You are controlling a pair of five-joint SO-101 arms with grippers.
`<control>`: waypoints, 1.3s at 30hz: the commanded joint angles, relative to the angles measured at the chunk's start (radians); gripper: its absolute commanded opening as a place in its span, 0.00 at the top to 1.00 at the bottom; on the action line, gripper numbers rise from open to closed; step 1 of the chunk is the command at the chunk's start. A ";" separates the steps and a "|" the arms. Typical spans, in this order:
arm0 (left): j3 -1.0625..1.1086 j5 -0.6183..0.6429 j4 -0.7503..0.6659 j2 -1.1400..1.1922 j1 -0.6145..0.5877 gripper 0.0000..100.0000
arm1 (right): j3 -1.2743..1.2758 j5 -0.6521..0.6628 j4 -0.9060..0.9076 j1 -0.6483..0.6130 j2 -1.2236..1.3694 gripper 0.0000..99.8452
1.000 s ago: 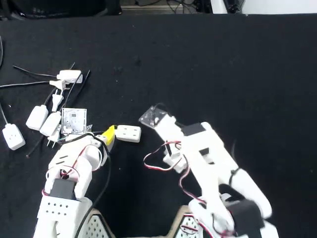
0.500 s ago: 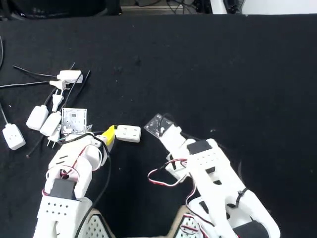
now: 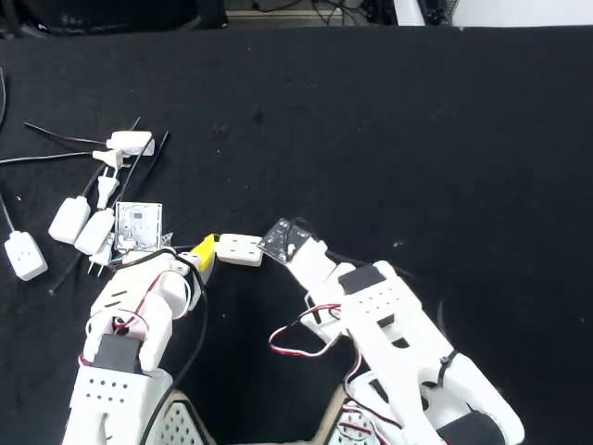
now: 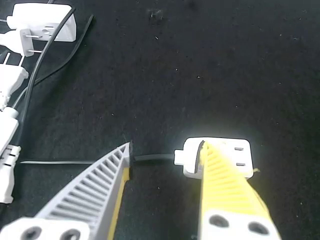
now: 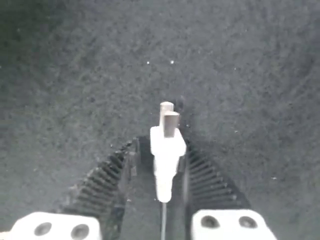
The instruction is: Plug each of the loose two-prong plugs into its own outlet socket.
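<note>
Right gripper (image 5: 161, 150) is closing on a white two-prong plug (image 5: 167, 142): fingers still apart on both sides of its body, prongs poking out past the tips, thin cord running back btwn the fingers. In the high view that gripper (image 3: 281, 239) sits right at one end of the white outlet socket (image 3: 240, 248); can't tell if plug and socket touch. Left gripper (image 3: 200, 252) is at the socket's opposite end w/ its fingers apart. In its wrist view the yellow finger (image 4: 225, 185) lies over the socket (image 4: 239, 152), and the grey finger (image 4: 100, 185) stands off to the side. The socket's black cord (image 4: 152, 157) runs from its end toward the grey tip. Socket lies flat, two slots showing on its upper face next to the yellow finger. Well beyond the left gripper's side of the socket is a cluster: a second socket (image 3: 130, 142) w/ a loose plug (image 3: 108, 188) near it, prongs bare, then two white plug bodies (image 3: 82, 225) side by side, and a third socket (image 3: 25, 255) farthest out, black cords trailing off among them. Black table (image 3: 445, 139) stretches wide past the socket toward the far edge and out on the right gripper's side.
</note>
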 commanded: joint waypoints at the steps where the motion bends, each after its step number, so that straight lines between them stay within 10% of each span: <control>1: -0.015 0.002 -0.015 -0.014 -0.007 0.78 | -0.071 -0.011 0.006 -0.020 -0.002 0.97; 39: -0.021 0.064 -0.054 -0.015 0.056 0.78 | -0.272 -0.341 -0.423 -0.295 0.173 0.99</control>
